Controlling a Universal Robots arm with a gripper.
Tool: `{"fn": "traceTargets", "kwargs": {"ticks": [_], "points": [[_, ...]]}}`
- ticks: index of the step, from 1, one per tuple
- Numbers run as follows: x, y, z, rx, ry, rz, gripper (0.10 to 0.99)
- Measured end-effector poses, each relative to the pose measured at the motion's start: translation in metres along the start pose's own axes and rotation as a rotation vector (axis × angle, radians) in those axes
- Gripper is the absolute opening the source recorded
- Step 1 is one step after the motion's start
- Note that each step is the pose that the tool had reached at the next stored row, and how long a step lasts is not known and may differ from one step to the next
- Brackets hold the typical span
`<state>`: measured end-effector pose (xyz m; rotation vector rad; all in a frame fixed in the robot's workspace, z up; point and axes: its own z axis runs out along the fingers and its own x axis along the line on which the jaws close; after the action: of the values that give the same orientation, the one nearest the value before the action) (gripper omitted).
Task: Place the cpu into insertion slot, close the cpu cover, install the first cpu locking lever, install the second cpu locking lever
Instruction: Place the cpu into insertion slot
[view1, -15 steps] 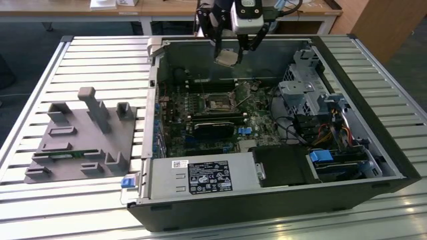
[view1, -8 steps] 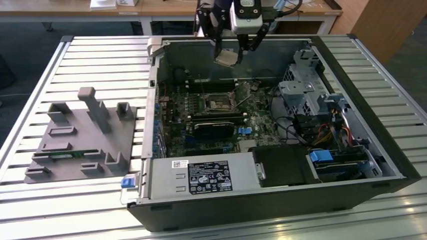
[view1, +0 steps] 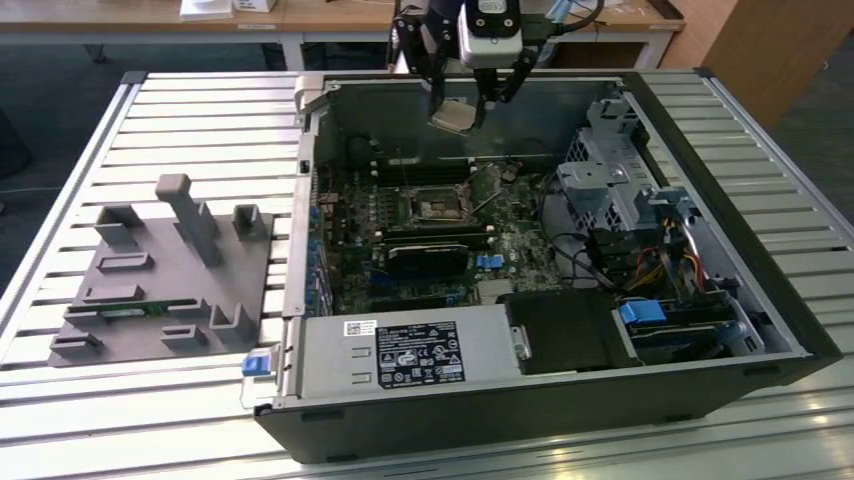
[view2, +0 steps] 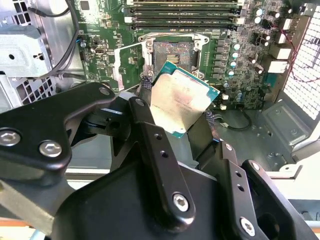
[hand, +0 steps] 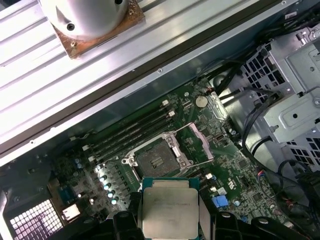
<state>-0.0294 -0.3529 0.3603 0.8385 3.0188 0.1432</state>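
My gripper (view1: 463, 106) hangs over the far end of the open computer case, shut on the cpu (view1: 454, 118), a pale metal square chip. In both wrist views the cpu (view2: 182, 97) (hand: 167, 210) sits clamped by its edges between my black fingers (view2: 145, 117), tilted and well above the motherboard. The insertion slot (view1: 434, 208) (view2: 172, 52) (hand: 155, 161) lies bare with its dark centre showing. The cpu cover (view2: 127, 60) (hand: 197, 142) stands swung open beside the slot.
A grey power supply (view1: 400, 355) fills the case's near end, and a metal drive cage (view1: 607, 190) with cables lines the exterior view's right. A black card (view1: 427, 255) lies near the slot, memory slots (view2: 180, 10) beside it. A grey fixture (view1: 167, 275) stands on the slatted table.
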Motion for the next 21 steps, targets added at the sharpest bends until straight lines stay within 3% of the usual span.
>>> {"fn": "traceTargets", "kwargs": {"ticks": [21], "points": [[0.0,0.0,0.0001,-0.001,-0.006,0.067,0.537]]}}
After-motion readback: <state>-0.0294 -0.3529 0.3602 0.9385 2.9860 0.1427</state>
